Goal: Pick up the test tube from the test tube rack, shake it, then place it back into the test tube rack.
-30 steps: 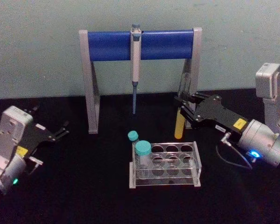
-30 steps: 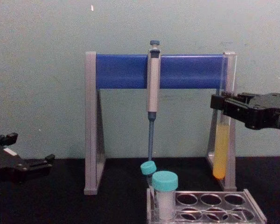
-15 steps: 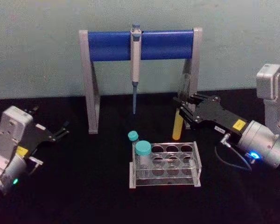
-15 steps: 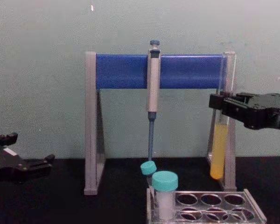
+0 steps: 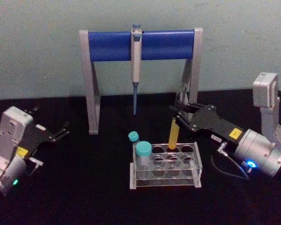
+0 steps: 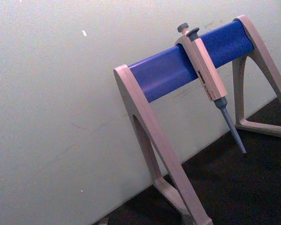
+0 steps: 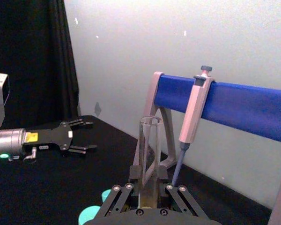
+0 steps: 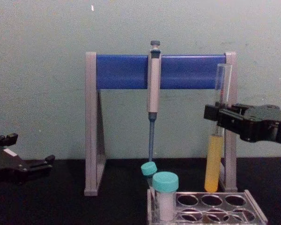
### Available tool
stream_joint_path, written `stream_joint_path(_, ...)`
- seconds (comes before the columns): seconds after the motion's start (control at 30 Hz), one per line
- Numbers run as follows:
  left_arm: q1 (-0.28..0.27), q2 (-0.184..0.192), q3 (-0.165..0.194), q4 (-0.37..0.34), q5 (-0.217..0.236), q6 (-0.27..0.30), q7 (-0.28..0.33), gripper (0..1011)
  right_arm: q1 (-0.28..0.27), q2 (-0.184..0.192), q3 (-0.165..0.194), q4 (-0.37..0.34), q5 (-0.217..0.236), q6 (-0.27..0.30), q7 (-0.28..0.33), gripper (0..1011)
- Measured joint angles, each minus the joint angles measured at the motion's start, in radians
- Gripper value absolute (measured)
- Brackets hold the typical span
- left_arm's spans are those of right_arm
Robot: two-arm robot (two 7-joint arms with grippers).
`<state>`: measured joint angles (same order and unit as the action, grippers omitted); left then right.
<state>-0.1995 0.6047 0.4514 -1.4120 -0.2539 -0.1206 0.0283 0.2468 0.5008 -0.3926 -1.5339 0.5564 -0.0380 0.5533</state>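
The test tube (image 5: 173,133), a long clear tube with yellow liquid in its lower part, hangs nearly upright with my right gripper (image 5: 179,118) shut around its middle. In the chest view the test tube (image 8: 213,161) has its round bottom just above the back row of the clear test tube rack (image 8: 255,212), near the middle hole. The rack (image 5: 165,182) sits at the table's centre front. The right wrist view looks up the tube (image 7: 149,147) from between the fingers of the gripper (image 7: 148,192). My left gripper (image 5: 61,131) rests open at the far left, apart from everything.
Two teal-capped tubes (image 5: 143,150) (image 5: 133,137) stand at the rack's left end. Behind the rack is the grey-and-blue pipette stand (image 5: 107,45) with a pipette (image 5: 136,56) hanging from its bar. The black table ends at a pale wall.
My right gripper has carried the test tube left and down, from beside the stand's right leg to just over the rack's back row. The left arm has not moved.
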Motion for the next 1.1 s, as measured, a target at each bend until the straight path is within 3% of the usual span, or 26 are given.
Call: stream_joint_path(1.1,0.0,0.0,0.0,0.0,0.0,0.0,0.0,1010,0.007,-0.019,-0.014,0.06,-0.018,0.003,-0.012,225)
